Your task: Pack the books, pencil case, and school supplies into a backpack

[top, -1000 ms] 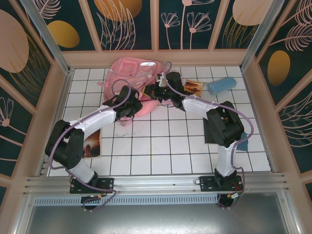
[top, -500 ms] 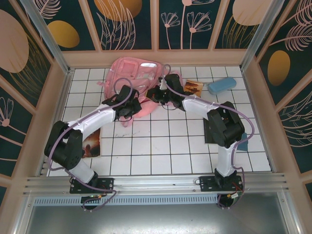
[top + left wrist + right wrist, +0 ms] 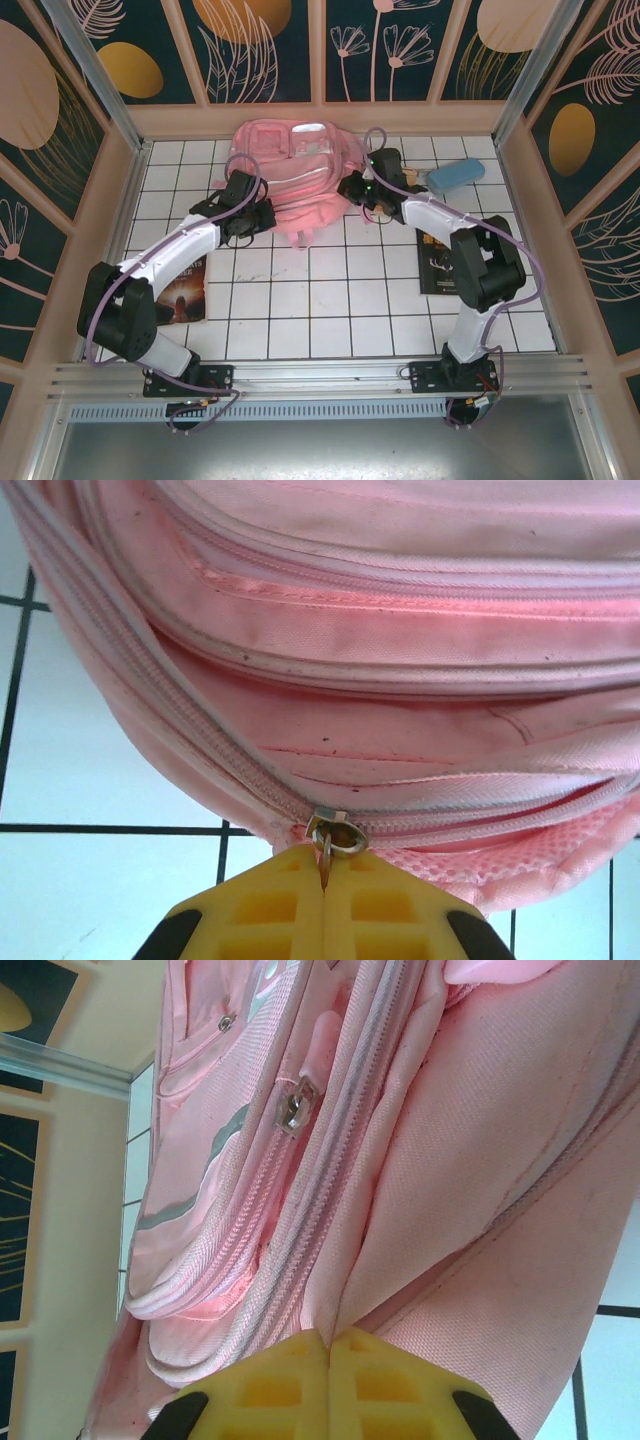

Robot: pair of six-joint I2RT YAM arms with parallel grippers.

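Note:
The pink backpack [image 3: 290,165] lies at the back of the table between both grippers. My left gripper [image 3: 263,214] is at its near left edge, its yellow fingers [image 3: 280,905] shut on the metal zipper pull [image 3: 335,836] of the main zipper. On the right side my right gripper [image 3: 353,189] is shut on a fold of backpack fabric [image 3: 400,1210] beside a zipper line. The light blue pencil case [image 3: 455,175] lies to the right of the backpack. An orange book [image 3: 186,287] lies partly under the left arm, and the black booklet [image 3: 436,263] sits beneath the right arm.
Wooden walls with metal posts [image 3: 520,90] close in the white tiled table [image 3: 330,300] on three sides. The aluminium rail [image 3: 320,375] with the arm bases runs along the near edge. A second zipper pull [image 3: 292,1108] hangs on the backpack's front.
The left gripper closed on the zipper pull. Both grippers moved apart, and the backpack now lies spread wider and flatter between them. The black booklet shows more.

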